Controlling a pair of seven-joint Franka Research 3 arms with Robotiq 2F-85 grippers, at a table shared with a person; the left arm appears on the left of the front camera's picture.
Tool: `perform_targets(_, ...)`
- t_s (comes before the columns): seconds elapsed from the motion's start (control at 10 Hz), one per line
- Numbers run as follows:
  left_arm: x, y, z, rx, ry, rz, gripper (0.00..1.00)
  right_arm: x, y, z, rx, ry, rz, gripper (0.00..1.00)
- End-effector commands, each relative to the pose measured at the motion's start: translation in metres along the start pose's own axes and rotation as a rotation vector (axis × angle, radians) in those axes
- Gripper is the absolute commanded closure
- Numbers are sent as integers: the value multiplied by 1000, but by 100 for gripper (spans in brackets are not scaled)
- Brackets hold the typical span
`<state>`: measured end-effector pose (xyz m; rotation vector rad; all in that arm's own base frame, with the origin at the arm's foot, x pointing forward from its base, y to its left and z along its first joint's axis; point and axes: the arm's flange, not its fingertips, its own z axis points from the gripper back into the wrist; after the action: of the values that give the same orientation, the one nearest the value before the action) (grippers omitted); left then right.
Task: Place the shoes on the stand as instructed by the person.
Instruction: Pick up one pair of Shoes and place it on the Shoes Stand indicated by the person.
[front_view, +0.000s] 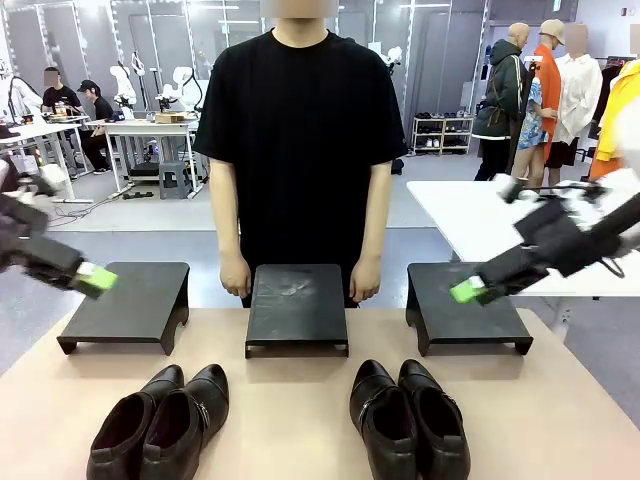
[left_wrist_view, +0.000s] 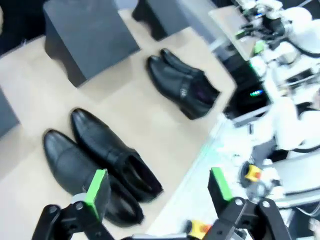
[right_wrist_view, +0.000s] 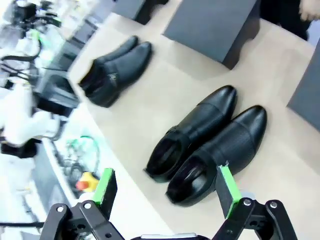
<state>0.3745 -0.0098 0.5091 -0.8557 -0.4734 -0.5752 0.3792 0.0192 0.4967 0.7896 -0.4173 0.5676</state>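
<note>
Black glossy leather: two pairs of dress shoes stand on the near half of the tan table, the left pair and the right pair, well apart. Within each pair the shoes sit side by side, apparently touching. Toes point toward the far side and heel openings face the robot. The long axis of every shoe therefore runs near-to-far, with the left pair slanted slightly toward the table's middle.

Three low black stands line the far part of the table: left stand, middle stand, right stand. Nothing rests on any of them. The person stands just behind the middle stand with both hands hanging at the sides. No pointing gesture is visible, so the target stand is judged not yet assigned.

The left gripper hangs in the air over the left stand, jaws spread wide, nothing between them. The right gripper hangs over the right stand in the same condition — wide and empty.

Governing relation: each pair lies below its own-side gripper and nearer the robot. The left arm is nearer the left pair, the right arm nearer the right pair. In both wrist views the shoes run diagonally across the line between the pads, so a wrist roll is probably needed before the jaws can close across a shoe's width. The wrist pictures are blurred, so strap detail cannot be confirmed there.
</note>
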Motion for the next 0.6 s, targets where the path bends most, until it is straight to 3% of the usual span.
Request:
perform_targets(0.0, -32, 26, 55, -131, -104, 80, 0, -46, -38, 41, 176, -61, -106, 0)
perform_targets(0.3, -114, 40, 137, -89, -399, 190, 0, -136, -76, 109, 279, -279, -214, 0)
perform_targets(0.5, -170, 45, 182, -32, -519, 237, 0, -182, -92, 135, 282, -410, -291, 0)
